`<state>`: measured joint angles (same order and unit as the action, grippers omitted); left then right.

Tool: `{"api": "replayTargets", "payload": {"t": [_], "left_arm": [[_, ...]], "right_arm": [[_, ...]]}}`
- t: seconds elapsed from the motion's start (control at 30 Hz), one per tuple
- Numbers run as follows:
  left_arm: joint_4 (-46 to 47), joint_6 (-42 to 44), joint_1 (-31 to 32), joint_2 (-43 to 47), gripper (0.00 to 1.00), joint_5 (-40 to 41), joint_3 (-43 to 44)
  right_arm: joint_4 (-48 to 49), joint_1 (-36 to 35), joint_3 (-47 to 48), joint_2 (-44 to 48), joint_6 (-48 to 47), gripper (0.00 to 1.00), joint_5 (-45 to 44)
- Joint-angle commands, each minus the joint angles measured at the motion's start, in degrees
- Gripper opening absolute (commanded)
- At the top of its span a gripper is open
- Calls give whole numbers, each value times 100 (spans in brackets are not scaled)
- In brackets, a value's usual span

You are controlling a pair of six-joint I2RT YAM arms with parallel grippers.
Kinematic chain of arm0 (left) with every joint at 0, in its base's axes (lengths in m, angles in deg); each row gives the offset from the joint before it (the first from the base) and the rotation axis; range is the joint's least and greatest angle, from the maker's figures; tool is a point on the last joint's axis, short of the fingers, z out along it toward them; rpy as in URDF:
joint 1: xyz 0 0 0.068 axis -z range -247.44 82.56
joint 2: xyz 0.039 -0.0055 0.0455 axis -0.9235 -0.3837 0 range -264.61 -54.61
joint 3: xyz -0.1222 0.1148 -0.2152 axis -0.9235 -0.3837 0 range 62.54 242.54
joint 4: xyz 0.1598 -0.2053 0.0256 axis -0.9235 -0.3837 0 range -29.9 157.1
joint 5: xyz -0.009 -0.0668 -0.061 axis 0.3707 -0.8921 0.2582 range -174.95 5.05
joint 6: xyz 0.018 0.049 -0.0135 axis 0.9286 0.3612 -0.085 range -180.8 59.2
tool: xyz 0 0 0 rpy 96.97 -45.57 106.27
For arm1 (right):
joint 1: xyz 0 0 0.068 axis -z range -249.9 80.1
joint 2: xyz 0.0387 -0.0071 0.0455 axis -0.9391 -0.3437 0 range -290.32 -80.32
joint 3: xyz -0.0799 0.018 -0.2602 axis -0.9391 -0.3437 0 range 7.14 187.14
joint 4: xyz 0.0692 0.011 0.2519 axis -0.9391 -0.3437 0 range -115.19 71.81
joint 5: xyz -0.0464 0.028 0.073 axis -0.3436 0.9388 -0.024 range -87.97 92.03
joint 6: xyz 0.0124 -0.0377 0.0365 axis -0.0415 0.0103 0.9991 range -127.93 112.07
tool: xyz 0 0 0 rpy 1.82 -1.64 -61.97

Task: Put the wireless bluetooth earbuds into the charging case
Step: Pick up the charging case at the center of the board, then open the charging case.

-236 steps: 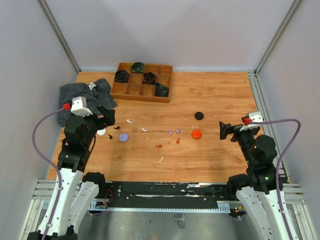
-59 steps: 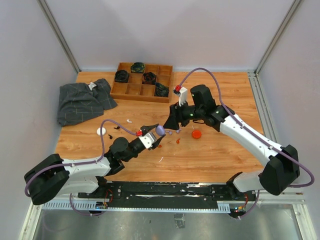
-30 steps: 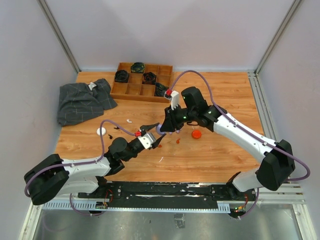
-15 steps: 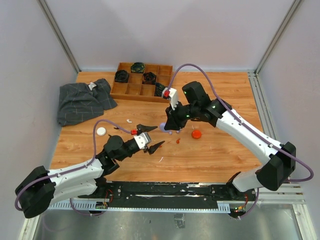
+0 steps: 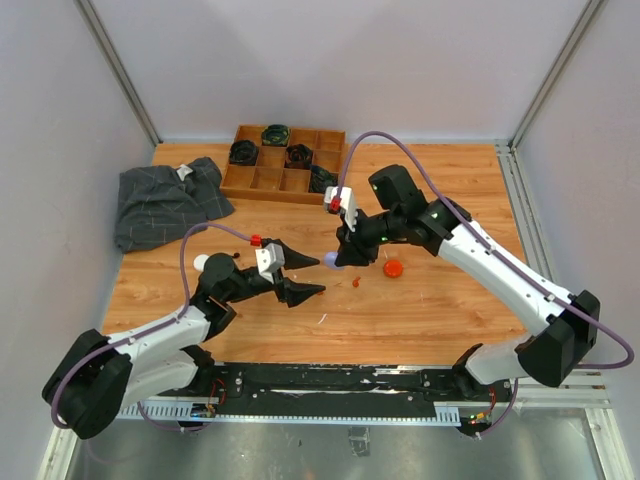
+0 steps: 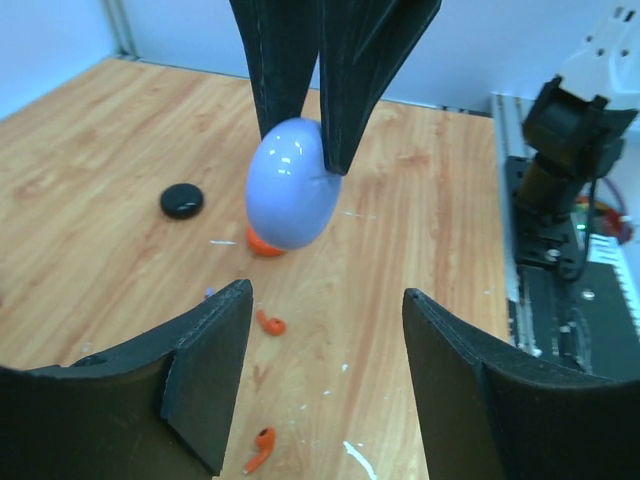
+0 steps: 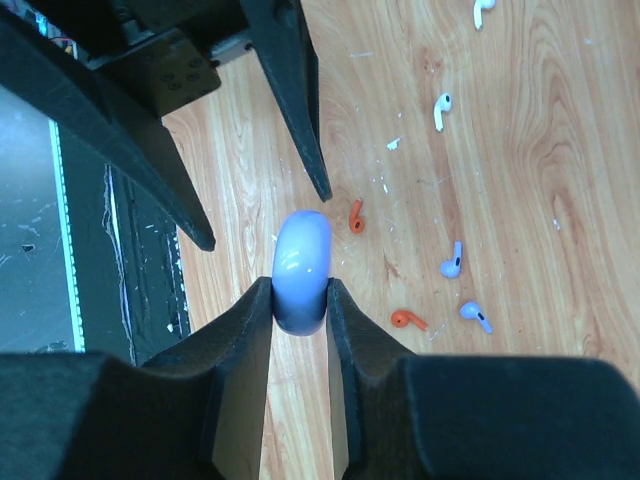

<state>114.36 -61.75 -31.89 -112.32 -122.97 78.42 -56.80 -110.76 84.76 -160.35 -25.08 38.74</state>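
Observation:
My right gripper is shut on the lilac round charging case, holding it on edge above the table; the case hangs from the right fingers in the left wrist view. My left gripper is open and empty just short of the case, its fingers pointing at it. In the top view the right gripper and the left gripper meet mid-table. On the wood lie orange earbuds, lilac earbuds and white earbuds.
An orange round case lies right of the grippers and a black one beyond it. A white case sits at the left. A wooden compartment tray stands at the back, a grey cloth at the back left.
The left gripper has opened, let go of the lilac case and drawn back to the left. The right gripper has closed on the case.

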Motion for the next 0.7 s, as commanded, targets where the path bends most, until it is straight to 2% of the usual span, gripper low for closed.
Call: {"api": "replayTargets", "payload": {"t": [0.0, 0.1, 0.33, 0.47, 0.67], "left_arm": [[899, -941, -179, -324, 65, -903, 224], [1166, -1336, -282, -614, 64, -1027, 286], [2422, -2410, -461, -1226, 58, -1392, 271], [2742, -2616, -470, -1417, 54, -1469, 302], [2695, -2567, -470, -1417, 49, -1464, 311]], "right_arm": [[-84, -80, 12, 262, -579, 1, 385], [-93, -134, -11, 322, -749, 1, 552], [-139, -279, -53, 349, -977, 1, 619], [-277, -335, 25, 276, -1065, 1, 578], [-353, -400, 127, 141, -1089, 1, 497]]}}
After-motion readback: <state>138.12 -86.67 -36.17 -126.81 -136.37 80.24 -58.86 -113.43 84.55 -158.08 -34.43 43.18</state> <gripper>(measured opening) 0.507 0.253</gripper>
